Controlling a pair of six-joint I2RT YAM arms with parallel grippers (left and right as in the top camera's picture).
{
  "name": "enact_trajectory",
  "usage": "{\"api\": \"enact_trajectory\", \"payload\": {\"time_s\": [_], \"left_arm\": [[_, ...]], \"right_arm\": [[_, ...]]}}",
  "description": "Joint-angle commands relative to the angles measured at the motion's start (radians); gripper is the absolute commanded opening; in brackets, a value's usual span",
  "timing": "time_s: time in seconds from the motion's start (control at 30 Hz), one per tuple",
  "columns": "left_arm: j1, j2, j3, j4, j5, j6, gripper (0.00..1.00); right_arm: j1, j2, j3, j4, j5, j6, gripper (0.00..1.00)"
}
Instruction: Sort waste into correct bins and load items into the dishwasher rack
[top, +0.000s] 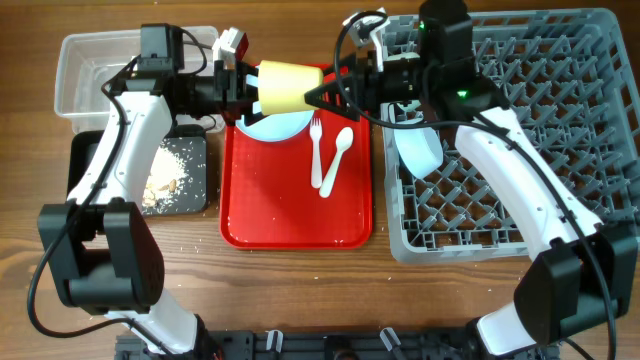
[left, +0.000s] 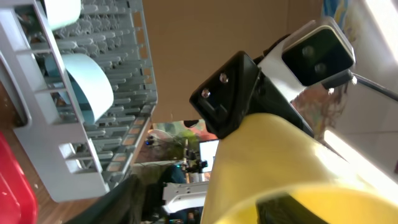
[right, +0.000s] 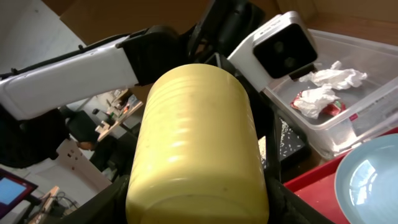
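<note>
Yellow cup (top: 288, 86) hangs on its side in mid-air above the far end of the red tray (top: 300, 215), directly over the blue plate (top: 275, 126), w/ a gripper at each end: looks like a hand-off toward the dishwasher rack (top: 585, 80). Left gripper (top: 248, 87) is letting go of the cup's left end. Right gripper (top: 318, 95) has its fingers (right: 118, 193) flanking the body and pressing on it. Main risk, imo: if right's bite is too weak as left lets go, the cup drops onto the plate and may knock the fork (top: 317, 150) and spoon (top: 338, 158) lying beside it. The smooth round wall could also roll or squirt out of a shallow pinch. If right pulls before left is clear, the arms fight and the cup twists. The path to the rack is tight too; a blue bowl (top: 420, 150) already sits near its left edge.
</note>
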Motion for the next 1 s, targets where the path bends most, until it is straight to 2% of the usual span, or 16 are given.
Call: {"api": "enact_trajectory", "payload": {"time_s": [0.0, 0.1, 0.23, 0.27, 0.37, 0.47, 0.53, 0.63, 0.77, 0.97], "left_arm": [[-0.003, -0.016, 0.0, 0.012, -0.006, 0.015, 0.66], [-0.003, -0.016, 0.0, 0.012, -0.08, 0.015, 0.7], [-0.003, -0.015, 0.0, 0.012, -0.209, 0.015, 0.74], [-0.004, -0.015, 0.0, 0.011, -0.288, 0.015, 0.79], [-0.004, -0.014, 0.0, -0.006, -0.57, 0.015, 0.81], [-0.004, -0.014, 0.0, -0.058, -0.84, 0.015, 0.81], [-0.004, -0.014, 0.0, -0.091, -0.961, 0.015, 0.81], [-0.004, -0.014, 0.0, -0.103, -1.038, 0.016, 0.81], [-0.004, -0.014, 0.0, -0.106, -1.056, 0.026, 0.8], [-0.004, -0.014, 0.0, -0.113, -1.056, 0.026, 0.81]], "right_arm": [[-0.066, 0.01, -0.004, -0.002, 0.011, 0.055, 0.52], [-0.153, 0.006, -0.004, -0.111, 0.085, 0.055, 0.52], [-0.253, -0.017, -0.004, -0.445, 0.3, -0.018, 0.51], [-0.265, -0.046, -0.002, -0.519, 0.367, -0.035, 0.51], [-0.268, -0.156, 0.026, -0.704, 0.592, -0.047, 0.51], [-0.268, -0.29, 0.08, -0.967, 0.885, -0.002, 0.51], [-0.268, -0.359, 0.084, -1.154, 0.99, 0.051, 0.51], [-0.24, -0.359, 0.073, -1.322, 1.012, 0.064, 0.51], [-0.146, -0.348, 0.029, -1.414, 1.113, 0.145, 0.52], [-0.081, -0.322, -0.154, -1.304, 1.123, 0.19, 0.52]]}}
